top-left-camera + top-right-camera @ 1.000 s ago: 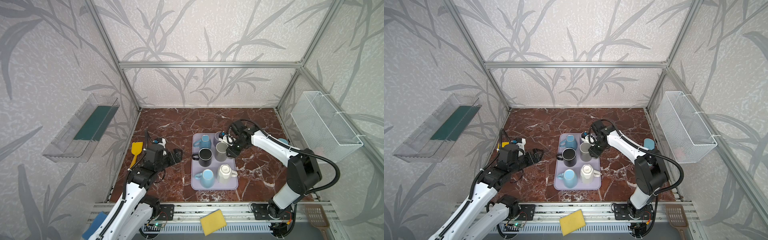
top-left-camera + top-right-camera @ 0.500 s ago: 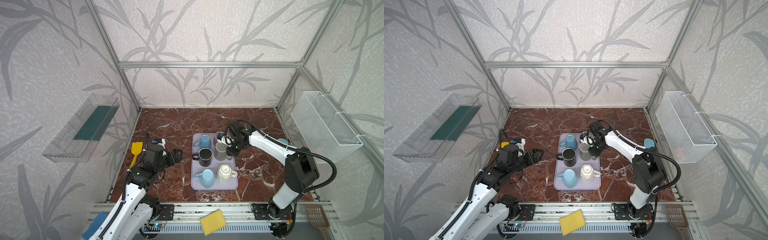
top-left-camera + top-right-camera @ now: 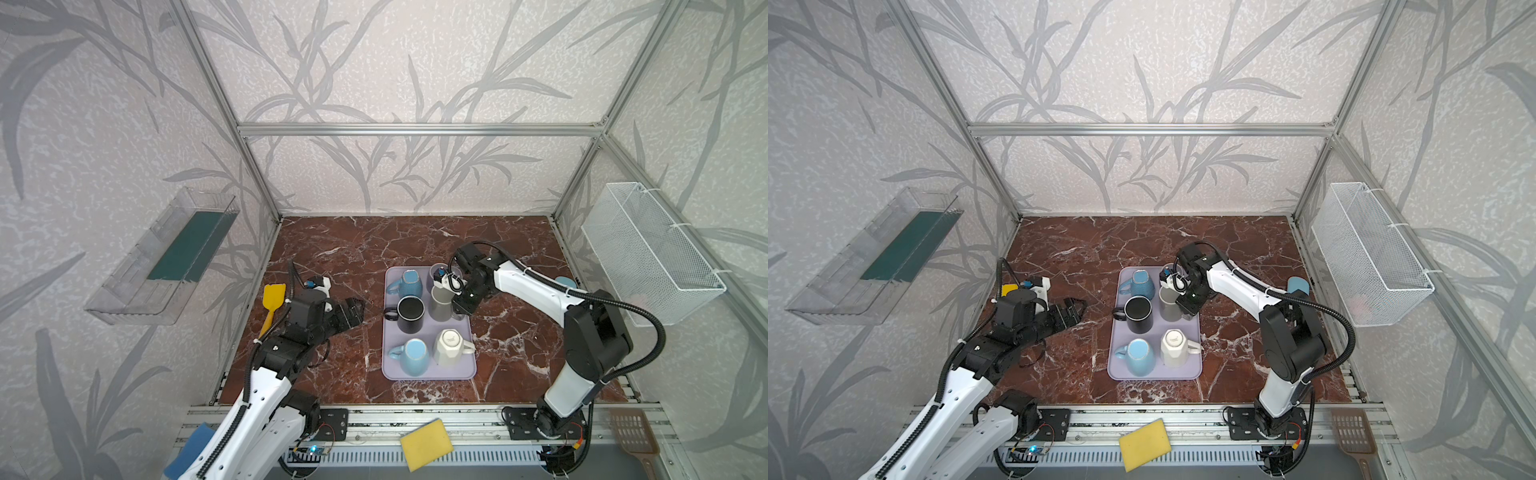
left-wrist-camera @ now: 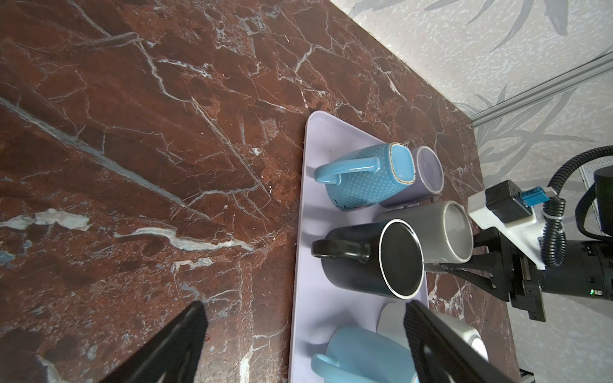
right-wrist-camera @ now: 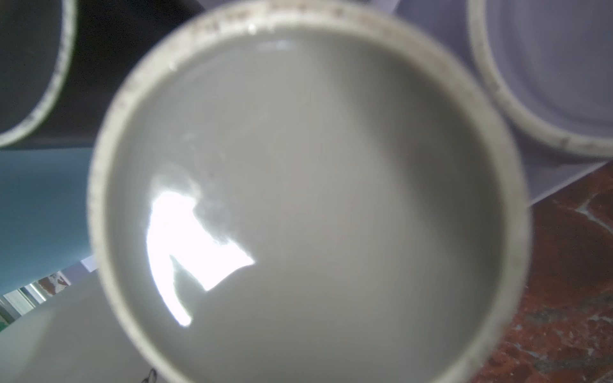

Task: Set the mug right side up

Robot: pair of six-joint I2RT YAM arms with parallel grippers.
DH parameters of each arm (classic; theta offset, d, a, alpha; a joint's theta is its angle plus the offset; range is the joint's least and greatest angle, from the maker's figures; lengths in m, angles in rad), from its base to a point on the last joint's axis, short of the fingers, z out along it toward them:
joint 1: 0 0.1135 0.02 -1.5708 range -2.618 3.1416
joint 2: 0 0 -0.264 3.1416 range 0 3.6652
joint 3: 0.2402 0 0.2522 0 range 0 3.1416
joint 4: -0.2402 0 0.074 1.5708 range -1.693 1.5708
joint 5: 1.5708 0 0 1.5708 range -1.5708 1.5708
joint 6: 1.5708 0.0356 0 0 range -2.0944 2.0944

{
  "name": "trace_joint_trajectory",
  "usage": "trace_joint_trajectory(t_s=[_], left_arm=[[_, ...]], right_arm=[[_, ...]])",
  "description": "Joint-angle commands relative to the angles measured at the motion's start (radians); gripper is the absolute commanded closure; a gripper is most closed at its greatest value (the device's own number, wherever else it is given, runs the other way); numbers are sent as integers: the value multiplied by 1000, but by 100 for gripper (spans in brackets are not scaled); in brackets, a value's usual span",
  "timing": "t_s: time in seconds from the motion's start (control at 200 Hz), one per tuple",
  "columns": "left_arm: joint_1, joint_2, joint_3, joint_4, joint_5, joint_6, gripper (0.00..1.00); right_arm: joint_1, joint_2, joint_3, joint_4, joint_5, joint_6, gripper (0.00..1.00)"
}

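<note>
Reaches low over the lilac tray (image 3: 432,372) with the right gripper (image 3: 457,305), wrist bent down, jaws narrow, pinched on the mouth-up grey mug (image 3: 438,311). Has a black mug (image 3: 410,309) just past the grip and a lilac mug (image 4: 429,174) beside it. Holds the left gripper (image 3: 355,311) wide, well apart.

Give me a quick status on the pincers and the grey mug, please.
Left pincer open, clear of tray. Right pincer at grey mug, grip unconfirmed. Mug upside down on tray. Black mug and lilac mug crowd it.
</note>
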Motion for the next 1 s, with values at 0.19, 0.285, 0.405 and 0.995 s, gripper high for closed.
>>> trace_joint_trajectory(t_s=[0.19,0.285,0.405,0.995], left_arm=[[-3,-14,-7,-25,-22,8,5],[-3,-15,-6,-28,-23,9,5],[-3,-19,-6,-30,-25,8,5],[-3,-37,-6,-30,-21,1,5]], right_arm=[[7,14,27,-18,11,10,87],[8,2,24,-8,15,16,93],[8,-40,11,18,10,25,100],[30,-237,-49,141,-61,93,100]])
